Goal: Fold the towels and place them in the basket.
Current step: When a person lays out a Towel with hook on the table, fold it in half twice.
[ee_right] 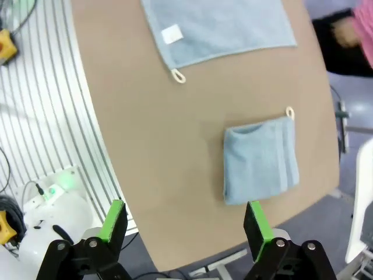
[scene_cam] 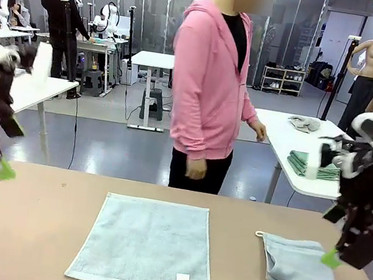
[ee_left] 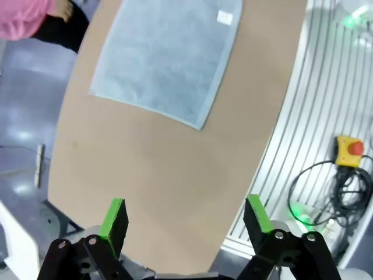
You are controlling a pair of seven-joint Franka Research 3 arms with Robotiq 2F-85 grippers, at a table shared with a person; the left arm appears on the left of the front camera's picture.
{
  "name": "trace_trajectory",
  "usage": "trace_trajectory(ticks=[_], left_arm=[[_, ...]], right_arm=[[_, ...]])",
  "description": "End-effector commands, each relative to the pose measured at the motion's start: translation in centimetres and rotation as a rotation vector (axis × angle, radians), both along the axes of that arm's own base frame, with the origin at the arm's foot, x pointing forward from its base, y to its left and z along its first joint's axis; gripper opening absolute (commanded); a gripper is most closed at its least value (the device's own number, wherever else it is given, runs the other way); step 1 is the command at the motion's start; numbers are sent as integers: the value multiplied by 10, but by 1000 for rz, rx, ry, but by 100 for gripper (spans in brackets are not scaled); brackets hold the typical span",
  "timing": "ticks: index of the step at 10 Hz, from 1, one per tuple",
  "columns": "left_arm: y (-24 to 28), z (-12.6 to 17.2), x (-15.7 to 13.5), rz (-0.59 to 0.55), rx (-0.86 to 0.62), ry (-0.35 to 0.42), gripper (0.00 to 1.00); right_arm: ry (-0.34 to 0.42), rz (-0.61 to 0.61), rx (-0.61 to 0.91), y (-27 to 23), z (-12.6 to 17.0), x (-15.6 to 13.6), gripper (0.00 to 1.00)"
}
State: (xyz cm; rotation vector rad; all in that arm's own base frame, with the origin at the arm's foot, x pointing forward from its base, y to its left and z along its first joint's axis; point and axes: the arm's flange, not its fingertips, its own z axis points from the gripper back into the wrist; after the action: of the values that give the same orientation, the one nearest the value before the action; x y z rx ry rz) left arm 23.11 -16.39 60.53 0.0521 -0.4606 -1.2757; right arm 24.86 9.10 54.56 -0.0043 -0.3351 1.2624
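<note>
One pale blue towel [scene_cam: 149, 244] lies spread flat in the middle of the tan table [scene_cam: 30, 229], with a white label and a small loop at its near right corner. A second towel [scene_cam: 301, 268] lies folded at the right, its loop pointing toward the flat one. My left gripper [scene_cam: 1, 153] hangs open above the table's left end, nothing between its fingers. My right gripper [scene_cam: 338, 239] is open high above the folded towel's right side. The left wrist view has the left gripper [ee_left: 186, 219] and the flat towel [ee_left: 169, 55]; the right wrist view has the right gripper [ee_right: 185, 220] and both towels [ee_right: 215, 23] [ee_right: 261, 160]. The basket is out of view.
A person in a pink hoodie [scene_cam: 210, 80] stands at the table's far edge, hands down. Behind them a white table [scene_cam: 280, 130] carries green folded towels [scene_cam: 307, 163]. A ribbed metal surface [ee_left: 326, 116] with a yellow box [ee_left: 349, 151] and cables borders the table's near side.
</note>
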Motion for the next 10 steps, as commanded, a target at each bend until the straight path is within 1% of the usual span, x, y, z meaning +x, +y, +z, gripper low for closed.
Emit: trace_trajectory(ticks=[1, 2, 3, 4, 8, 9, 10], left_arm=[[-7, -25, 2, -77, 20, 8, 100], [-11, -37, 2, -79, 44, 31, 100], [-11, -38, 0, -87, 51, 28, 100], [-12, -33, -2, -57, 29, 35, 100], [-12, -37, -2, -64, 30, 45, 100], [-18, -49, 12, -104, 20, 95, 100], [-28, -68, 25, -149, 19, 118, 100]], right_arm=[[11, 65, -14, 3, -30, 5, 100], [0, 59, -29, 5, -39, 5, 100], [-10, 11, -35, 4, -39, 6, 100], [28, 49, -17, 17, -12, 9, 100], [28, 49, -17, 17, -12, 9, 100], [23, 48, -20, 17, -13, 12, 100], [33, 109, -27, 35, -34, 20, 100]])
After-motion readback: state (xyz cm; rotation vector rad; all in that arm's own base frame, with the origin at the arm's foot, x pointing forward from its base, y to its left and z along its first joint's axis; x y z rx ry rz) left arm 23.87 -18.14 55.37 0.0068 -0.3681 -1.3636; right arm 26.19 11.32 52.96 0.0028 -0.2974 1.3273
